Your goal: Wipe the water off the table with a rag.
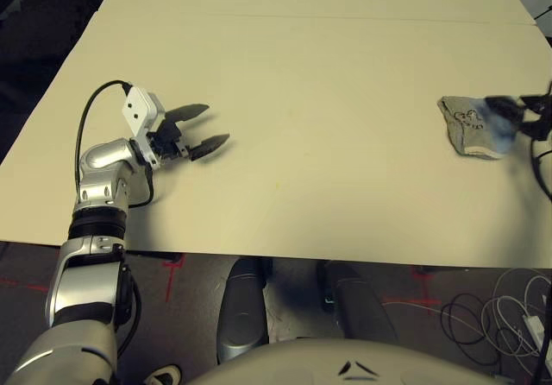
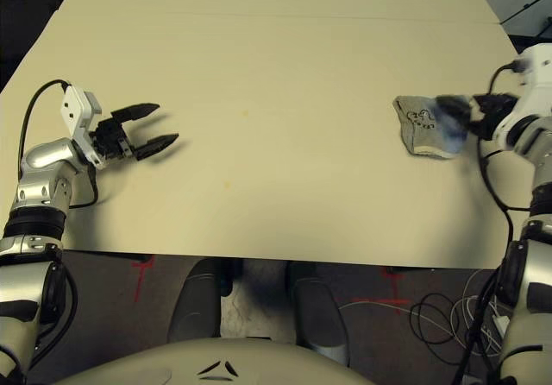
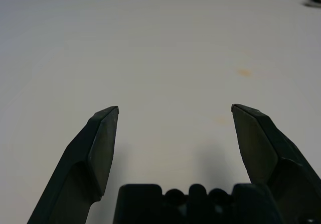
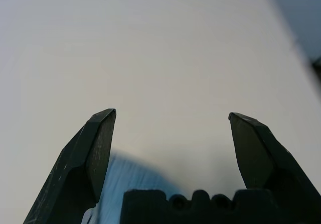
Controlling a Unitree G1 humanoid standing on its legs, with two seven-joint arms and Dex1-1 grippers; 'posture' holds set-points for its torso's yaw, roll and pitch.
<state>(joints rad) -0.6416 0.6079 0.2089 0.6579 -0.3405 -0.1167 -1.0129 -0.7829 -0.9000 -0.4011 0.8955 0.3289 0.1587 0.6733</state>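
Table (image 1: 285,74): rag (image 2: 424,129) crumpled, right tool (image 2: 464,117) blurred, wide; left tool (image 1: 207,128) wide

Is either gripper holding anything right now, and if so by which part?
Nothing is held. The left gripper and right gripper are both open; the rag lies on the table.

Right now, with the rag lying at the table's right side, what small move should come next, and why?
Probably move the right end effector away from the rag. Its fingers stand open in the right wrist view, the rag lies crumpled and loose on the table, and only faint yellow marks show near the middle, no water.
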